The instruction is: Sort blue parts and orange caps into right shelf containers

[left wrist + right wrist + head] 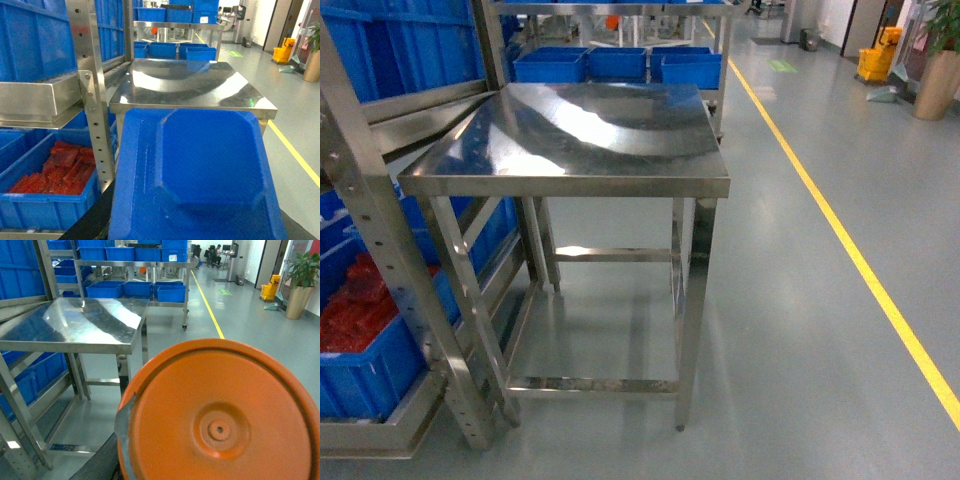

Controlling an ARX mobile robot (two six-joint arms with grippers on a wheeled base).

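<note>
A blue part (200,170) fills the lower half of the left wrist view, very close to the camera. My left gripper (197,232) is shut on it, its fingers hidden behind the part. An orange cap (220,425) fills the lower right wrist view, its round end with a small centre hole facing the camera. My right gripper (210,475) is shut on it, fingers also hidden. The steel shelf (375,230) stands at the left with blue containers (365,375). Neither gripper shows in the head view.
A bare stainless-steel table (590,130) stands straight ahead. The lower shelf bin (50,170) holds red pieces. A farther rack carries several blue bins (617,62). A yellow floor line (840,230) runs along the right, with open grey floor beside it.
</note>
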